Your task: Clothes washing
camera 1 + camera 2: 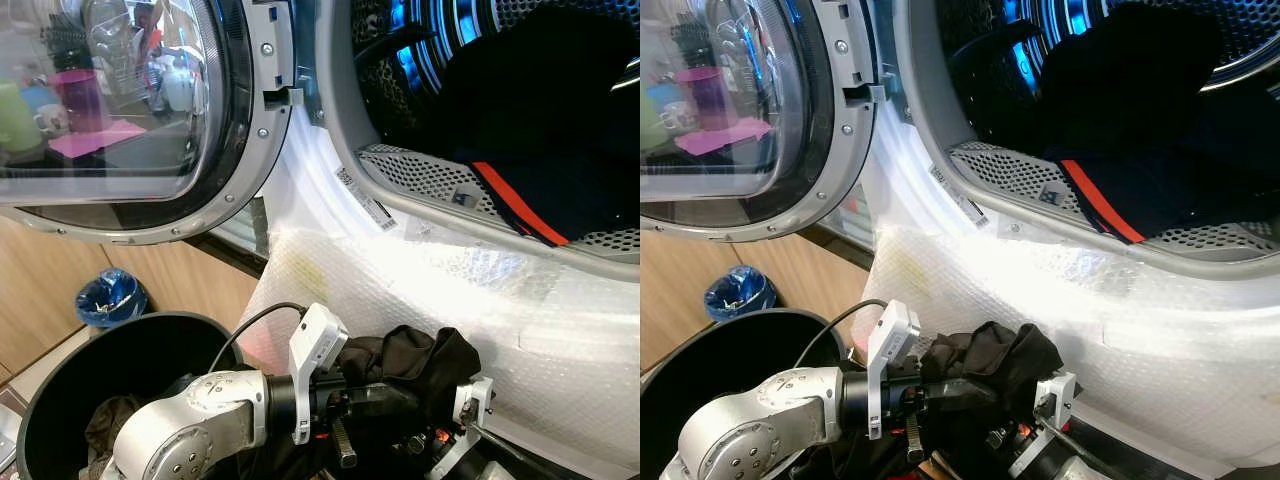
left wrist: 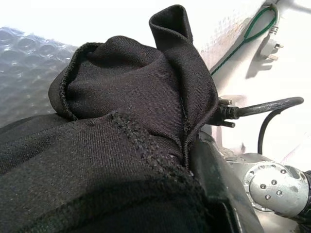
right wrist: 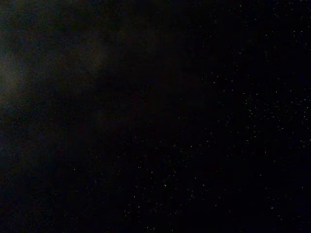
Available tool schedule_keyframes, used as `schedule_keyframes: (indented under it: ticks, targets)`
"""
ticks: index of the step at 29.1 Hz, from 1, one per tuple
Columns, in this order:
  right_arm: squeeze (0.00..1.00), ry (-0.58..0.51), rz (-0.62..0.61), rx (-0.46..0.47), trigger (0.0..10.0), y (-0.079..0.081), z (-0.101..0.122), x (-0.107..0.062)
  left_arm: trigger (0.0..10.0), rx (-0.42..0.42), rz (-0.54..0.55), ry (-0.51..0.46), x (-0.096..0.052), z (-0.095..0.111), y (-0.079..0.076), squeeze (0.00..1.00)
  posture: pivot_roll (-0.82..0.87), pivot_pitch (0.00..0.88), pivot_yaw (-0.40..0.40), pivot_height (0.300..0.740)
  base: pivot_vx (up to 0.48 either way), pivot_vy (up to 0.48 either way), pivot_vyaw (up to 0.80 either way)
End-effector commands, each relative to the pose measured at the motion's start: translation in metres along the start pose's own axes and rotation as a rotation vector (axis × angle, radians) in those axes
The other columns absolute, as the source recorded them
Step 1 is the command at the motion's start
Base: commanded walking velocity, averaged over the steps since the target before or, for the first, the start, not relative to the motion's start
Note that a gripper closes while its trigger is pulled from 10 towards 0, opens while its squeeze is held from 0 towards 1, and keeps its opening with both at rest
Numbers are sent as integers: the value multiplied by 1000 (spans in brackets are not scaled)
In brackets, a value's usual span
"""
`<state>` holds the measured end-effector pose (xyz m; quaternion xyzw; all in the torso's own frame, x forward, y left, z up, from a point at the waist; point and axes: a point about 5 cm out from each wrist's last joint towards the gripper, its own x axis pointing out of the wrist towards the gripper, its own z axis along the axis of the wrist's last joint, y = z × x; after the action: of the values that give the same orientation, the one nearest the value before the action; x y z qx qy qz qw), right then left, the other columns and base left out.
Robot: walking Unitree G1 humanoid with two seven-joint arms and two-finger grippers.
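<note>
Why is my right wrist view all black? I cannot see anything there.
Observer: A black garment seems to cover that camera. The right gripper is low, under the garment, before the washer.
Operator: Where is the left gripper?
Observer: The left gripper is beside it, against the same garment, right of the black basket.
Operator: Is the washer open?
Observer: Yes. The door stands open to the left, and a dark garment with a red stripe lies in the drum.
</note>
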<state>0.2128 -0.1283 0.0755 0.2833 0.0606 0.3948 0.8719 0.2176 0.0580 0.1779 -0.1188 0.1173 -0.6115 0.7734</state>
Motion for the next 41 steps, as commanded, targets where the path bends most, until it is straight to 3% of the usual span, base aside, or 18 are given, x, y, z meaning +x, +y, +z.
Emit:
schedule_keyframes:
  ticks: [1,2,5,8,10,11,14,18,25,28,29,30,31,32,33,34,36,41]
  targets:
    - [0,-1,20,13,0,3,-1,-1,10000,45,4,-4,-3,4,-4,0,21,0,18,740,0,0,0]
    - [0,4,29,17,0,5,-3,-1,10000,10,11,0,-7,1,-5,1000,23,0,18,740,0,0,0]
    - [0,5,42,32,0,6,-5,-1,10000,9,3,19,-13,-3,-8,1000,26,0,20,740,0,0,0]
    - [0,18,62,33,0,8,-8,-1,10000,3,76,42,-32,-8,-3,1000,31,0,24,740,0,0,0]
    - [0,19,65,33,0,9,-8,-1,10000,4,97,43,-36,-7,-2,1000,31,0,24,740,0,0,0]
    - [0,14,81,39,0,9,-6,-3,10000,5,151,49,-46,-9,2,1000,37,0,27,740,0,0,0]
    - [0,14,93,41,0,10,-6,-4,10000,3,206,53,-56,-10,7,1000,37,0,27,740,0,0,0]
    - [0,40,144,52,0,15,-9,-11,10000,18,377,25,-78,-6,20,1000,44,0,23,740,0,0,0]
    - [0,82,160,60,0,11,-13,-24,10000,35,516,38,-98,-9,31,1000,47,0,19,740,0,0,0]
    - [0,148,243,54,0,18,-13,-37,10000,41,986,117,-141,-31,74,1000,50,0,15,740,0,0,0]
    - [0,151,258,52,0,20,-11,-37,10000,41,1053,128,-146,-34,80,1000,51,0,16,740,0,0,0]
    - [0,153,287,48,0,24,-7,-36,10000,90,1173,168,-156,-37,89,792,51,0,16,740,0,0,0]
    - [0,152,302,44,0,26,-5,-35,10000,117,1246,174,-162,-40,95,0,45,0,19,740,0,0,0]
    - [0,144,347,37,0,32,1,-31,10000,69,1377,105,-175,-47,103,0,45,0,19,740,0,0,0]
    - [0,144,347,37,0,32,1,-31,10000,69,1377,105,-175,-47,103,0,45,0,19,740,0,0,0]
    - [0,143,395,24,0,39,6,-29,10000,84,1472,103,-185,-56,107,0,37,0,18,740,0,0,0]
    - [0,139,432,10,0,44,11,-28,10000,129,1540,117,-192,-64,109,0,35,0,17,740,0,0,0]
    - [0,99,485,-5,0,55,22,-23,10000,136,1608,80,-198,-78,109,0,27,0,19,740,0,0,0]
